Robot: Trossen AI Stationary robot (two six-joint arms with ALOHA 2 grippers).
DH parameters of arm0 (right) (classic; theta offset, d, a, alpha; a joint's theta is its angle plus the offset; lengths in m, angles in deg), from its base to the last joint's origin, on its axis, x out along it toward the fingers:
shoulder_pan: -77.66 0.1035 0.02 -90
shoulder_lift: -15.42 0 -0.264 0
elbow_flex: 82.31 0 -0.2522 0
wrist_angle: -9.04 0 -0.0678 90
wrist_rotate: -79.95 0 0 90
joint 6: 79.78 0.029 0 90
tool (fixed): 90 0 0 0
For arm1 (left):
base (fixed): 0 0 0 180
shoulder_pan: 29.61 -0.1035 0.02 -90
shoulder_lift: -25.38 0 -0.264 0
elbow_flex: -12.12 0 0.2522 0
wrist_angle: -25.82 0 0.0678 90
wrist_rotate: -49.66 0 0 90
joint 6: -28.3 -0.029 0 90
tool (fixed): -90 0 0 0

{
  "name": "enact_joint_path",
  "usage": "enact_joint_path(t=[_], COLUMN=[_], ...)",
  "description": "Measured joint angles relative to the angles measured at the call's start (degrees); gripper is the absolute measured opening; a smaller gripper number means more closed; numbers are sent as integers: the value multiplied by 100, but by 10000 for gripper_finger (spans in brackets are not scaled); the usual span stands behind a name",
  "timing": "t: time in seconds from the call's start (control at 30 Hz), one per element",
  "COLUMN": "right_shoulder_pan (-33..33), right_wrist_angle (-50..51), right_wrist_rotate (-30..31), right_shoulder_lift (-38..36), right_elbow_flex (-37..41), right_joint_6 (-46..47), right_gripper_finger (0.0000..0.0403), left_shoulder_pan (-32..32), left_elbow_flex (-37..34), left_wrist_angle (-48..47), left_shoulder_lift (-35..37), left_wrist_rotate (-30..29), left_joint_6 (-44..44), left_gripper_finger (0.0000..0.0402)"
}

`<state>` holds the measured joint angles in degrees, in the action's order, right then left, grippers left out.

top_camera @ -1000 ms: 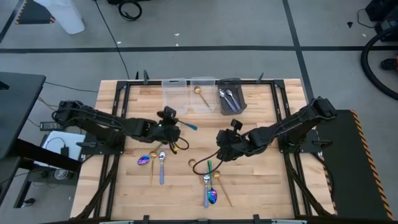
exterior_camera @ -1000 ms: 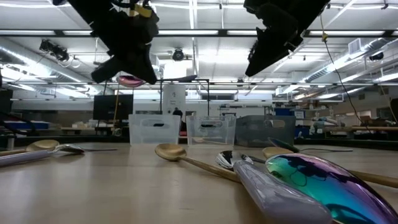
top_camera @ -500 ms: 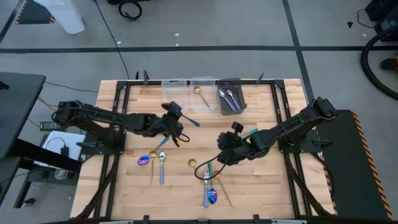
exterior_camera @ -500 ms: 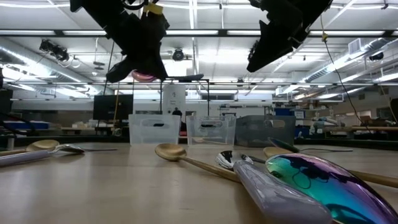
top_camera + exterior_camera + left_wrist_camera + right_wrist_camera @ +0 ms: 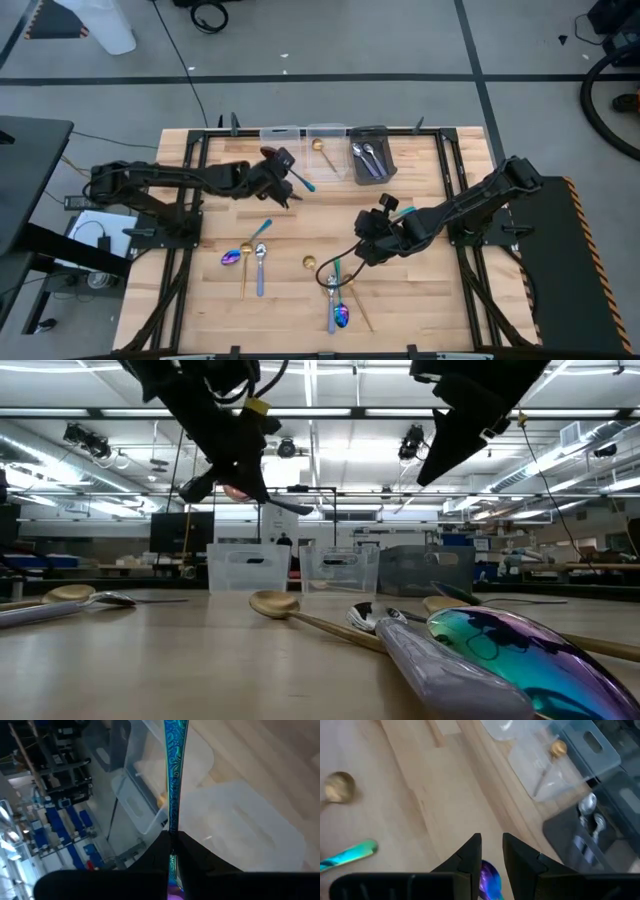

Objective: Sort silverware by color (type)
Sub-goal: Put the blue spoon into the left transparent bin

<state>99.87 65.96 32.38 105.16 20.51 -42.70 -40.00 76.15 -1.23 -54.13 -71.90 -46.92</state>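
Carrying: left gripper (image 5: pixel 283 172) pinched on iridescent spoon (image 5: pixel 174 780), just beside the clear bins (image 5: pixel 283 150).
Right gripper (image 5: pixel 490 857): empty, above a second iridescent spoon (image 5: pixel 489 876), mid-table.
Handling: likely light, stiff, slick; grip the handle.
Loose silverware (image 5: pixel 259 260): scattered on the near table.

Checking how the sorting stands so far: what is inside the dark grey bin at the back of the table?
The dark grey bin holds silver spoons, two as far as the high view shows, bowls toward the far end. Anything lying beneath them is hidden.
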Motion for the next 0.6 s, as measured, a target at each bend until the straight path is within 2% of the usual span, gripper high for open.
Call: enact_joint_path(t=[0.23, 0.4, 0.6], right_shoulder_pan=[63, 73, 73], right_wrist_angle=[240, 446, 586], right_wrist_rotate=[62, 122, 176], right_shoulder_lift=[-54, -54, -54], right_elbow_flex=[0, 0, 0], right_joint_6=[177, 335, 498], right_gripper_finger=[89, 89, 89], left_shoulder_pan=[-843, -1331, -1839], left_elbow_flex=[0, 2, 1], left_wrist_angle=[413, 482, 556], left_shoulder_lift=[0, 0, 0], left_wrist_rotate=[567, 1412, 2060], left_joint_6=[-776, -1060, -1531], left_gripper_finger=[29, 29, 29])
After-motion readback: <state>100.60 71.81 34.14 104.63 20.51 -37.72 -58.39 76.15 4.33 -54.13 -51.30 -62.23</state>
